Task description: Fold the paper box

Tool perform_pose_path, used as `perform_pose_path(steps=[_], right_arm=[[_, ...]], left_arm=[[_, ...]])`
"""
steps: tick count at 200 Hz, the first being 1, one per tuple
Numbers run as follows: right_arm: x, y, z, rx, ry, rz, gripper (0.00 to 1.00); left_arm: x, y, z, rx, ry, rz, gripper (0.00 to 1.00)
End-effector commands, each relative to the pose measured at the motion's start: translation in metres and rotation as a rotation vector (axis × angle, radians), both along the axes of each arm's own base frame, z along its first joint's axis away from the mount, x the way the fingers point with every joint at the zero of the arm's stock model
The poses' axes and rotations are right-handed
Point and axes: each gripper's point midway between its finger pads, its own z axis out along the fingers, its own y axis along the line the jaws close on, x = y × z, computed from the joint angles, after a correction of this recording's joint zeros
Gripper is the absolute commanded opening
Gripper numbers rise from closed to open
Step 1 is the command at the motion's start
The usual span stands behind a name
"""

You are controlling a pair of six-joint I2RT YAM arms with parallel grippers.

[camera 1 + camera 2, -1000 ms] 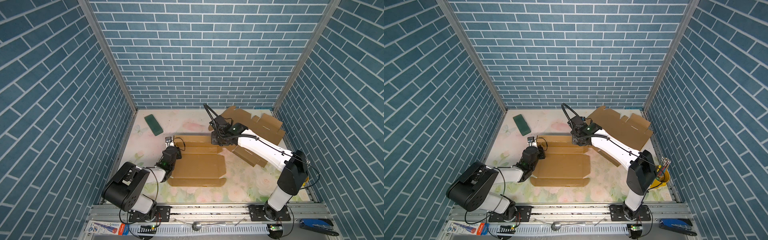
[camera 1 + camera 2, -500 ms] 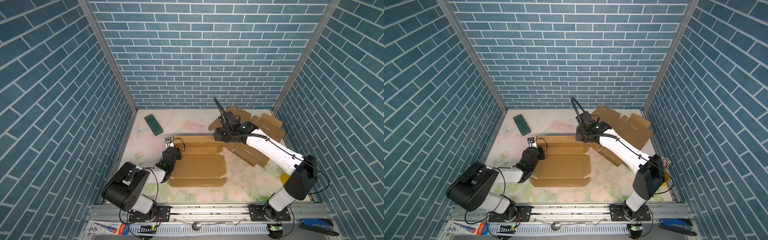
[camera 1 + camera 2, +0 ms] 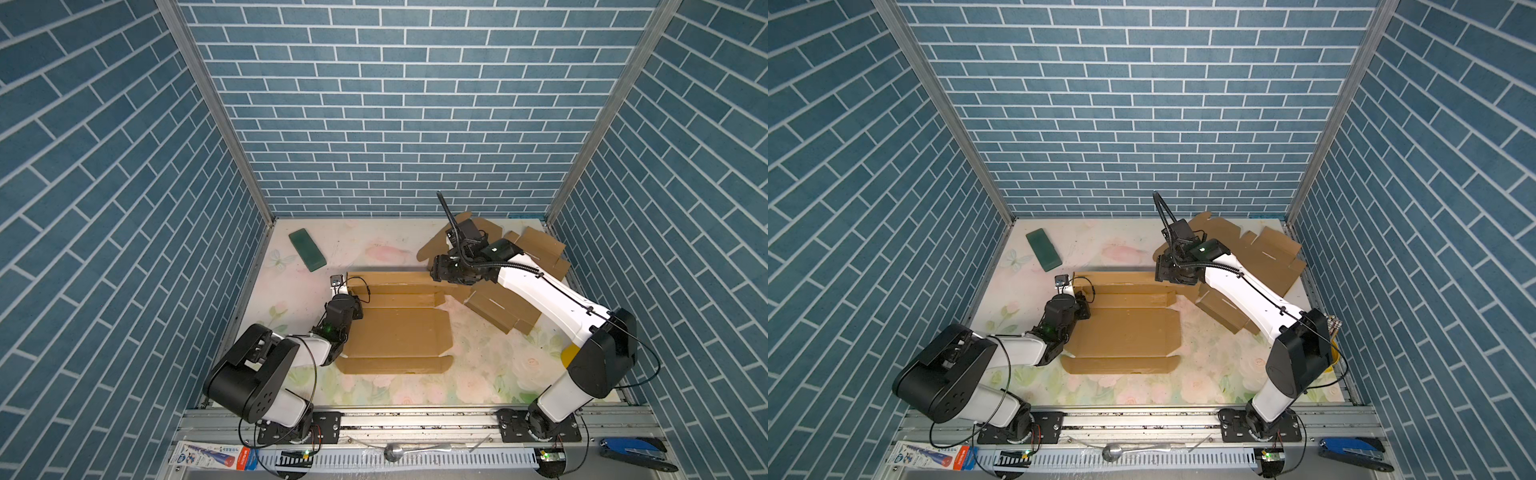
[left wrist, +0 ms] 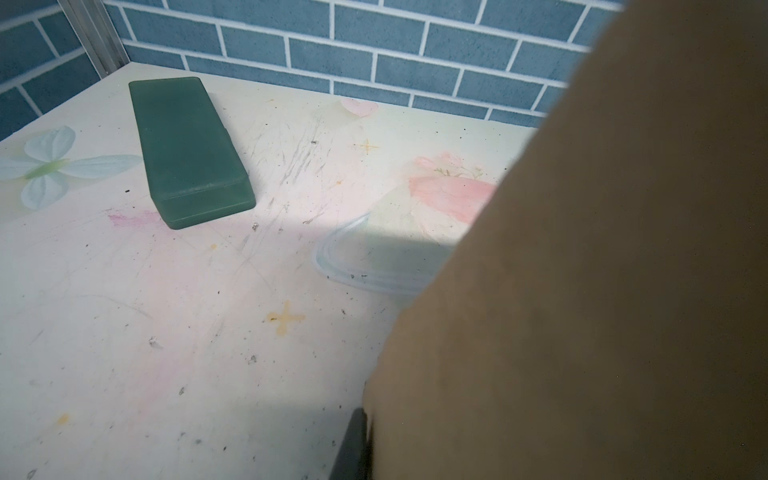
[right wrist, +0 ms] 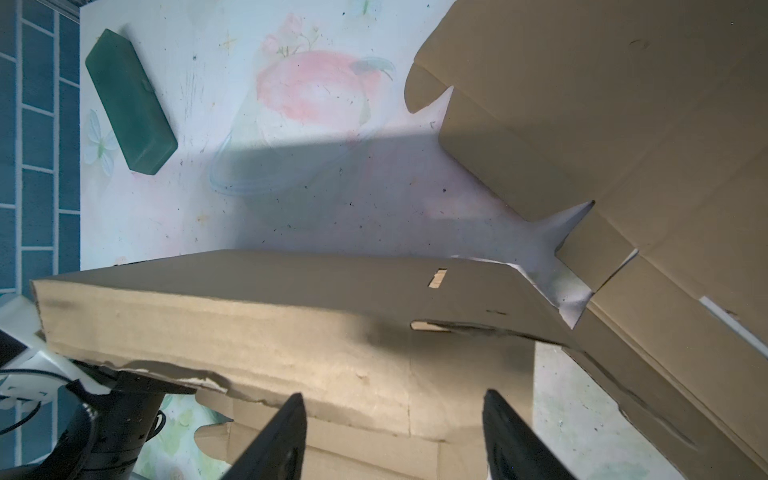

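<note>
Paper box (image 3: pixel 399 332) pinched at its left edge between closed left gripper (image 3: pixel 354 296) fingers, lying open on the table (image 3: pixel 478 374). Right gripper (image 5: pixel 393 399) fingers parted wider than a second ago, hovering free above the raised back wall.

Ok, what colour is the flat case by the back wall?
Dark green case; left wrist view shows it best.

Counts, by kind
One part-folded paper box (image 3: pixel 399 328), one green case (image 3: pixel 307 250), one spoon (image 3: pixel 392 452), two robot arms (image 3: pixel 540 291); flat cardboard blanks (image 3: pixel 500 309) in the overlapping pile are hard to separate, perhaps two or three.
</note>
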Motion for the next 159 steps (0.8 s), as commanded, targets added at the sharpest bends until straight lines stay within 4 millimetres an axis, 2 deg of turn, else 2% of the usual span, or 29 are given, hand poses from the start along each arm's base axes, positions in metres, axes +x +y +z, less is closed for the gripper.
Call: perform_pose_path(steps=[1,23,42,80,103,129,159], right_arm=[[0.002,0.011,-0.008,0.031,0.042,-0.01,0.69],[-0.001,0.022,-0.019,0.075,0.087,-0.001,0.7],[0.0,0.029,-0.02,0.122,0.094,-0.006,0.7],[0.001,0.039,-0.018,0.188,0.095,-0.006,0.59],[0.001,0.037,-0.021,0.182,0.102,-0.01,0.52],[0.001,0.033,-0.023,0.173,0.104,-0.005,0.52],[0.0,0.02,0.001,0.186,0.044,0.073,0.58]], left_arm=[[-0.004,0.001,-0.005,0.038,0.011,-0.005,0.12],[-0.005,0.001,-0.006,0.041,0.014,-0.007,0.12],[-0.005,0.001,-0.006,0.043,0.014,-0.008,0.12],[-0.005,0.0,-0.007,0.044,0.015,-0.009,0.12],[-0.005,0.001,-0.007,0.043,0.015,-0.008,0.12],[-0.005,0.001,-0.006,0.042,0.014,-0.006,0.11],[-0.005,0.001,-0.006,0.046,0.022,-0.004,0.11]])
